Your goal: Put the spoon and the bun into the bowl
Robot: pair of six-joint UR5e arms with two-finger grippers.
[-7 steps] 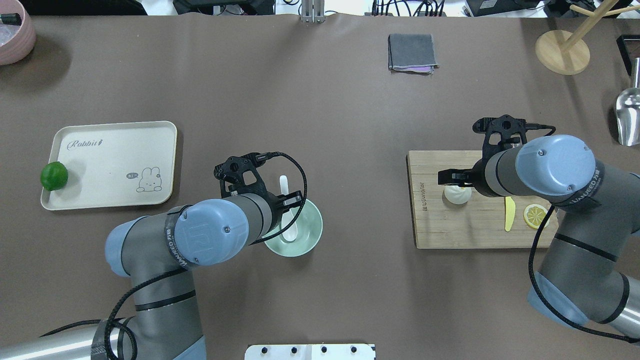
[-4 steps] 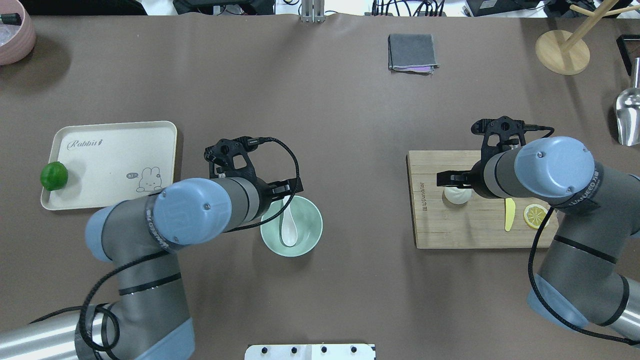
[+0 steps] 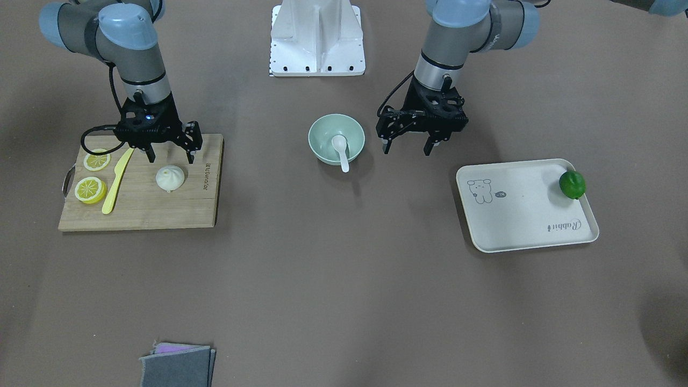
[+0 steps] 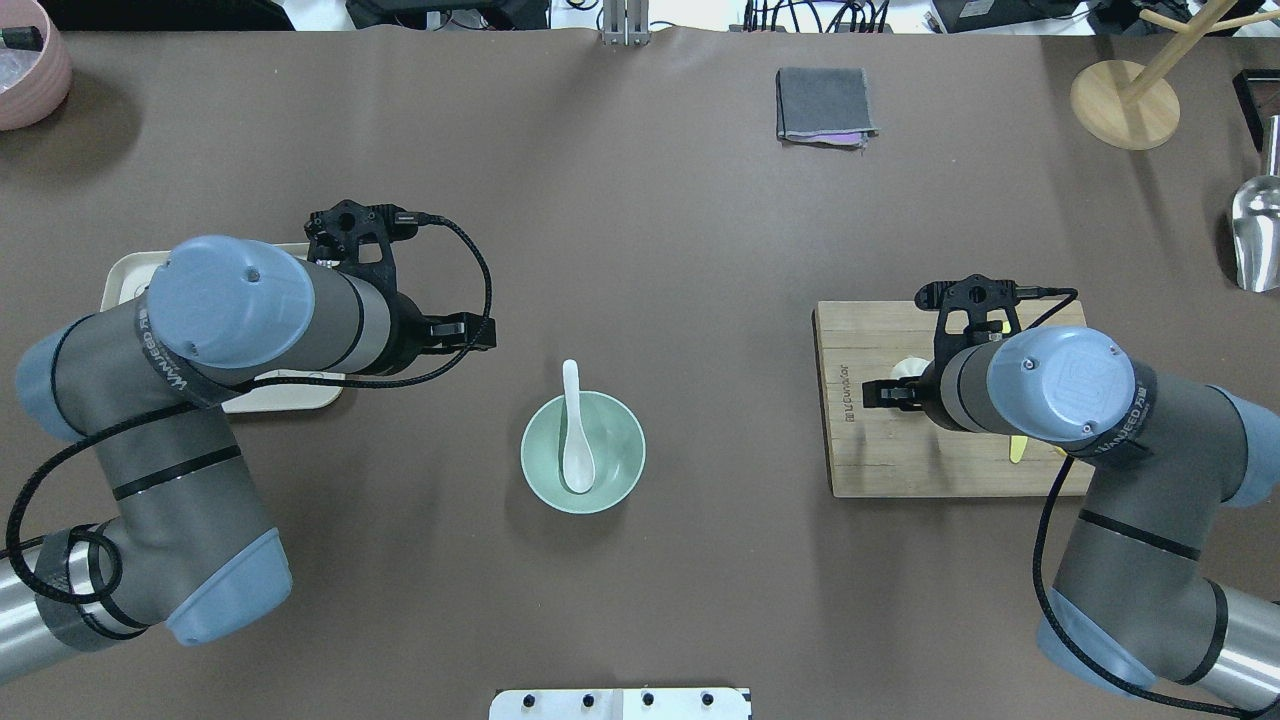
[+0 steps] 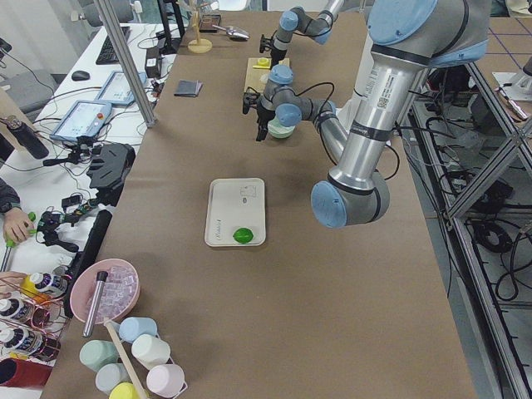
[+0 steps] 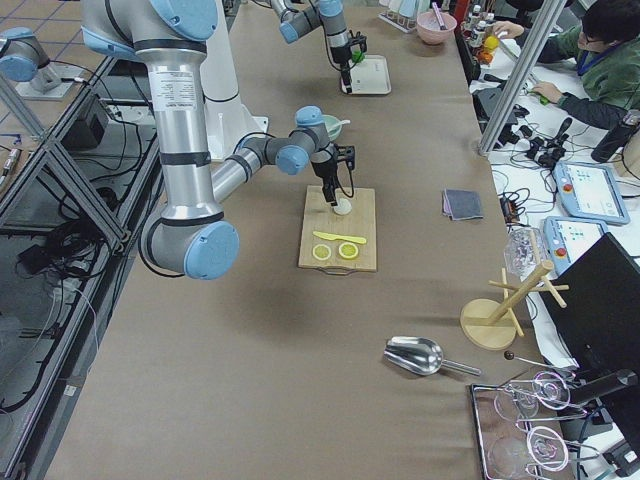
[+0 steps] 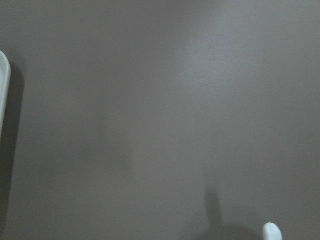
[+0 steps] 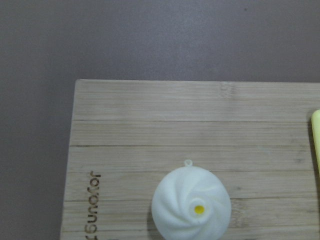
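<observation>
The spoon (image 3: 340, 148) lies in the green bowl (image 3: 318, 144), in the middle of the front picture, with its handle poking over the rim. My left gripper (image 3: 407, 152) hangs spread and empty just beside the bowl. My right gripper (image 3: 171, 159) is spread wide above the bun (image 3: 170, 178) on the wooden board (image 3: 140, 215), at the left. I think I should go straight down, one finger each side, and squeeze softly (it looks squishy), keeping off the yellow knife (image 3: 115, 183).

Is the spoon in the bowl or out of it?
In. The spoon lies with its scoop inside the bowl, handle leaning over the rim.
</observation>
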